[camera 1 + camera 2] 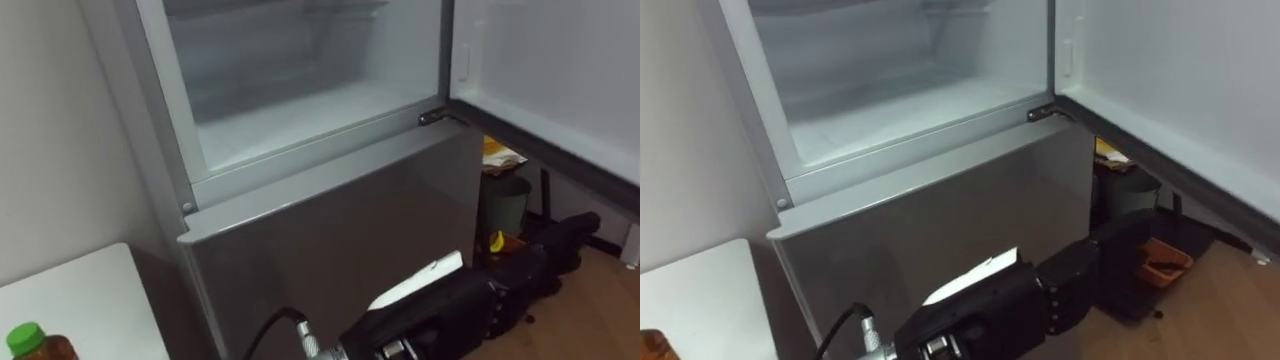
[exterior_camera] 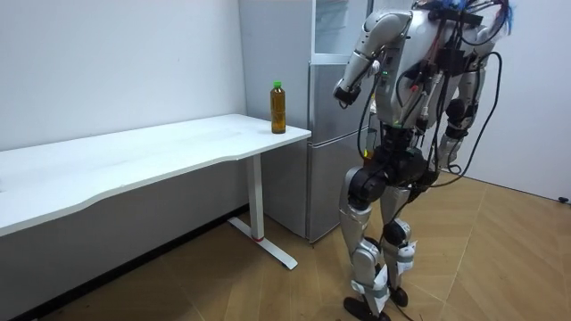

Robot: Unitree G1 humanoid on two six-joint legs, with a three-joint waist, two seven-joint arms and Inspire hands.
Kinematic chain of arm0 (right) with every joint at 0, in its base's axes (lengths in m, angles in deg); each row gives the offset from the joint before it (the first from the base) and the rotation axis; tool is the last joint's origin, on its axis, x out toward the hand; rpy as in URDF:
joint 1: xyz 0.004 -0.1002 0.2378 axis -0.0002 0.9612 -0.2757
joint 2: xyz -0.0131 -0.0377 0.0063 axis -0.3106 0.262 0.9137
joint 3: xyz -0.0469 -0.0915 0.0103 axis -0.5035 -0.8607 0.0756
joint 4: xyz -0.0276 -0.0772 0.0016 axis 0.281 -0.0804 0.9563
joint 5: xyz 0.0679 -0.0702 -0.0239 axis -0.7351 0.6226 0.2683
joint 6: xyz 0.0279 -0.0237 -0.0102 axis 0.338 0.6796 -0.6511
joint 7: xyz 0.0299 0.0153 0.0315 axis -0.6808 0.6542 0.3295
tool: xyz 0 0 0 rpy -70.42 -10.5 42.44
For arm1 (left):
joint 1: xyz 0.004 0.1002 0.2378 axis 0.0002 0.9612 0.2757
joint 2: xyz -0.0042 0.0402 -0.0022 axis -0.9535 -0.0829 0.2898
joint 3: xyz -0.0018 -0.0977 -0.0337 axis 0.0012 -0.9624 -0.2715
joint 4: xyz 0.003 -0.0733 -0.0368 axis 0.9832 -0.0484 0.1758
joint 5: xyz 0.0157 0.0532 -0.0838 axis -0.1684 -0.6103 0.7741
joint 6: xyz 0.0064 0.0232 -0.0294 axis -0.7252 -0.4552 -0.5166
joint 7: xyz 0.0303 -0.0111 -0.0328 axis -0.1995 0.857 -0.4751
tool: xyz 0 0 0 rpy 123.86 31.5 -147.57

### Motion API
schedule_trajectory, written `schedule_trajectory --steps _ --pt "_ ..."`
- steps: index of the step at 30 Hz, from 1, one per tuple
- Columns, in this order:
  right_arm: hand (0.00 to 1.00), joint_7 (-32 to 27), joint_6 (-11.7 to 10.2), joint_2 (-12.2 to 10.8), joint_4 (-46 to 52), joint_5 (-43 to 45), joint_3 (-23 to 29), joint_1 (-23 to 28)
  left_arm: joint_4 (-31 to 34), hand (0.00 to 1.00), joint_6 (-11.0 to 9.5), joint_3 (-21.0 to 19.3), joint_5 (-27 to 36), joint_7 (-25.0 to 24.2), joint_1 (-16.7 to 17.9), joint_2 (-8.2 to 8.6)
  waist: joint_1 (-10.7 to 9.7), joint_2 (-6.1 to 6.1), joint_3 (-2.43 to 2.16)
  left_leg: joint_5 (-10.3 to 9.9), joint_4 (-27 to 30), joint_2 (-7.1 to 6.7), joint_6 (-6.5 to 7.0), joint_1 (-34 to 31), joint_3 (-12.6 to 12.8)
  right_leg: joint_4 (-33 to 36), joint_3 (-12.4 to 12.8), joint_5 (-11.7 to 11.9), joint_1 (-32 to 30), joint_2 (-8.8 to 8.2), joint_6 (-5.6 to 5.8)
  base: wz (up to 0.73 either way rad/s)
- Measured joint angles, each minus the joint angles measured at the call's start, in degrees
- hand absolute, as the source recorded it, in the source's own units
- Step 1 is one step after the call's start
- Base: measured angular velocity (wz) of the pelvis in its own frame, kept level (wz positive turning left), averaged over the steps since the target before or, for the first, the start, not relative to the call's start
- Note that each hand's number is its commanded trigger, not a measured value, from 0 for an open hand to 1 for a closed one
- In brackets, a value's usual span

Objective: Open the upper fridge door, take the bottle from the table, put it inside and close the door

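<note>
White worktop (image 2: 161, 147) along a white wall (image 2: 116, 62), wood floor (image 2: 500, 259). Grey fridge (image 2: 326, 169) stands just beside the worktop's end. The robot is upright in front of the fridge, with the worktop on its left.

Upper compartment (image 1: 300, 90): its door (image 1: 560, 60) is swung wide to the right and the pale white lining shows. Lower door (image 1: 330, 230) is shut.

Bottle (image 2: 278, 107): green cap, amber contents. It stands upright on the worktop at the corner nearest the fridge, apart from both hands.

Left hand (image 1: 455, 300) is held across the lower door, fingers stretched out towards the right, with nothing in its grasp. Right hand (image 2: 449, 153) hangs low at the robot's side.

Dark bin (image 1: 505, 205) sits on the floor beyond the fridge, under the open door; its contents cannot be made out.
</note>
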Motion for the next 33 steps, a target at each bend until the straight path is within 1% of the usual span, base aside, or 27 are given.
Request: schedule_trajectory --steps 3,5,7,9,13,17,18,20,21,23,24,25,26,27,29,30,31,32,33 --pt "0.00 -0.40 0.02 0.00 -0.75 0.06 -0.02 -0.18 0.00 0.00 0.37 0.31 0.00 0.02 -0.05 0.00 -0.07 0.00 0.01 -0.09 -0.30 0.00 -0.14 -0.14 0.02 -0.64 0.08 0.01 0.06 0.11 -0.01 0.00" --pt "0.00 -0.46 0.04 -0.02 -0.73 0.08 -0.58 -0.19 -0.01 0.00 0.38 0.30 -0.11 0.14 -0.06 -0.02 0.20 -0.13 0.10 -0.14 -0.47 0.04 -0.24 -0.22 0.03 -0.63 0.11 0.00 0.07 0.19 -0.02 0.00" --pt "0.00 -0.46 0.04 -0.07 -0.69 0.10 -0.73 -0.46 0.00 0.00 0.40 0.30 -0.11 0.29 -0.06 -0.02 0.47 -0.47 0.32 -0.22 -0.51 0.14 -0.38 -0.50 -0.01 -0.61 0.08 -0.07 0.10 0.28 -0.13 0.00" --pt "0.00 -0.47 0.05 -0.07 -0.46 0.22 -0.76 -0.52 0.00 0.00 0.47 0.30 -0.26 0.36 -0.06 -0.06 1.00 -0.62 0.43 -0.23 -0.50 0.18 -0.41 -0.95 -0.05 -0.65 0.07 -0.08 -0.15 0.31 -0.15 0.00" --pt "0.00 -0.90 0.54 -0.05 0.77 0.28 -1.17 -0.43 0.02 0.00 0.92 0.09 -2.88 0.55 -0.07 -0.34 1.82 -0.82 0.55 -0.23 -0.33 0.15 -0.41 -2.08 -0.82 -0.69 -0.29 -0.13 -0.94 0.32 -0.22 0.08" --pt "0.00 -1.03 0.54 -0.06 1.17 0.38 -1.14 -0.58 0.14 0.00 1.20 -0.29 -5.09 1.06 -0.09 -0.34 2.56 -0.86 0.53 -0.23 -0.32 0.01 -0.42 -2.40 -1.54 -0.70 -1.05 -0.45 -0.90 0.17 -0.25 0.10" --pt "0.00 -1.16 0.56 -0.07 1.13 0.36 -1.19 -0.50 0.38 0.00 1.28 -0.48 -6.20 1.21 -0.10 -0.33 3.17 -1.03 0.46 -0.21 -0.26 -0.09 -0.44 -2.52 -1.86 -0.56 -1.59 -0.69 -0.96 0.00 -0.28 0.18" --pt "0.00 -1.62 0.63 -0.19 1.08 0.38 -1.40 -0.47 0.79 0.00 1.40 -1.21 -7.15 1.38 -0.10 -0.34 3.72 -1.46 0.32 -0.14 -0.09 -0.18 -0.53 -2.57 -2.45 -0.33 -1.79 -0.99 -0.95 -0.15 -0.34 0.15" --pt "0.00 -1.89 0.59 -0.21 1.08 0.41 -1.73 -0.46 1.27 0.00 1.41 -1.85 -7.73 1.64 -0.10 -0.35 4.60 -1.74 0.17 -0.09 -0.02 -0.19 -0.60 -2.55 -2.46 -0.30 -2.00 -1.06 -0.94 -0.31 -0.38 0.06" --pt "0.00 -2.26 0.57 -0.37 1.08 0.49 -1.83 -0.43 2.25 0.00 1.40 -3.13 -8.09 1.79 -0.08 -0.43 5.15 -2.04 0.02 -0.06 -0.04 -0.27 -0.63 -2.63 -3.09 -0.31 -3.18 -1.18 -0.64 -0.52 -0.42 0.17" --pt "0.00 -2.37 0.55 -0.60 1.10 0.47 -1.89 -0.30 3.51 0.00 1.40 -3.82 -8.69 2.38 -0.07 -0.92 5.21 -2.37 -0.02 -0.03 -0.02 -0.42 -0.64 -2.64 -4.00 -0.32 -3.79 -1.35 -0.25 -0.57 -0.40 0.38" --pt "0.00 -2.75 0.55 -0.79 1.11 0.43 -2.25 -0.01 4.77 0.00 1.40 -4.00 -8.74 3.10 -0.07 -1.47 5.26 -2.76 -0.15 -0.03 0.02 -0.53 -0.65 -2.63 -4.88 -0.36 -4.79 -1.54 0.21 -0.58 -0.42 0.39" --pt "0.00 -2.98 0.55 -0.89 1.07 0.47 -2.30 0.10 5.31 0.00 1.37 -4.14 -8.72 3.28 -0.07 -1.65 5.45 -2.93 -0.31 0.00 0.02 -0.61 -0.68 -2.65 -5.32 -0.36 -5.01 -1.64 0.36 -0.59 -0.42 0.33" --pt "0.00 -3.44 0.55 -0.99 1.02 0.83 -2.33 0.11 6.24 0.00 1.33 -4.38 -8.72 3.85 -0.07 -1.74 6.11 -3.15 -0.53 0.03 0.02 -0.64 -0.70 -2.64 -5.72 -0.36 -5.59 -1.70 0.56 -0.60 -0.41 0.23" --pt "0.00 -4.22 0.39 -1.08 0.96 1.95 -2.36 -0.06 7.46 0.00 1.29 -5.34 -8.74 4.45 -0.07 -1.78 7.13 -3.23 -0.55 0.03 0.16 -0.67 -0.70 -2.56 -6.39 -0.37 -6.52 -1.70 0.97 -0.64 -0.41 0.20" --pt "0.00 -4.79 0.28 -1.15 0.90 3.26 -2.33 -0.06 8.30 0.00 1.26 -6.29 -8.73 5.19 -0.07 -1.90 7.96 -3.18 -0.59 0.03 0.50 -0.69 -0.71 -2.53 -6.84 -0.36 -7.09 -1.70 1.18 -0.69 -0.41 0.25" --pt "0.00 -5.15 0.23 -1.18 0.91 4.50 -2.26 -0.06 8.99 0.00 1.22 -7.52 -8.67 5.80 -0.06 -2.05 8.24 -3.17 -0.59 0.07 0.86 -0.73 -0.73 -2.59 -7.67 -0.32 -8.17 -1.70 1.53 -0.78 -0.41 0.28" --pt "0.00 -5.41 0.13 -1.27 0.92 5.08 -2.25 -0.04 9.20 0.00 1.19 -8.24 -8.68 6.18 0.00 -2.07 8.70 -3.15 -0.59 0.14 0.82 -0.77 -0.74 -2.39 -7.99 -0.35 -8.50 -1.69 1.92 -0.87 -0.41 0.26" --pt "0.00 -5.95 -0.09 -1.40 0.83 6.23 -2.23 0.15 9.34 0.00 1.08 -9.71 -8.72 7.26 0.25 -2.03 9.70 -3.30 -0.51 0.20 0.73 -0.77 -0.79 -1.84 -8.24 -0.39 -8.79 -1.70 2.53 -1.16 -0.41 0.21"
